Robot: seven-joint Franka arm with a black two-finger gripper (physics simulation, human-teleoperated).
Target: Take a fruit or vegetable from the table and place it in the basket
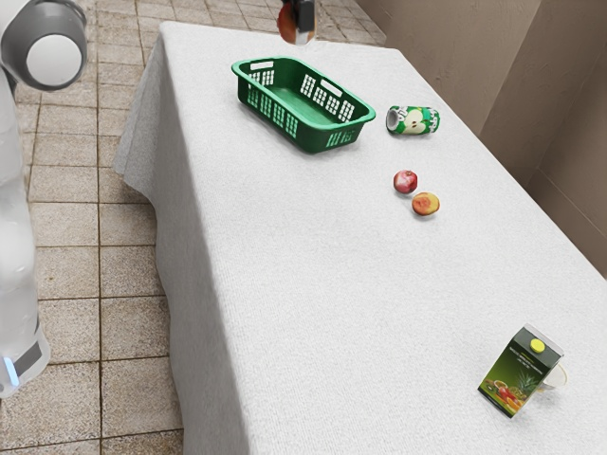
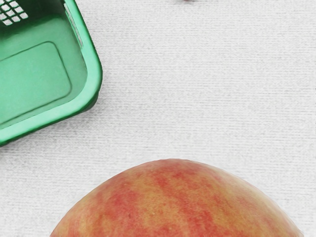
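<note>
At the top edge of the exterior view, the black gripper point(image 1: 301, 23) is shut on a red-orange fruit point(image 1: 287, 26), held up in the air by the far end of the green basket point(image 1: 311, 140). One dark finger covers part of the fruit there. The wrist view has the same mottled fruit point(image 2: 177, 207) large at its lower edge, with the basket's rim point(image 2: 94, 81) further up in the picture and off to one side of it. The visible basket floor holds nothing. A dark red plum-like fruit point(image 1: 406, 181) and a halved-looking orange fruit point(image 1: 426, 204) lie side by side on the table.
A green and white can point(image 1: 413, 120) lies on its side near the basket, on the white tablecloth point(image 1: 313, 284). Toward the near end stands a dark green juice carton point(image 1: 518, 372), partly hiding a pale cup-like thing point(image 1: 556, 377).
</note>
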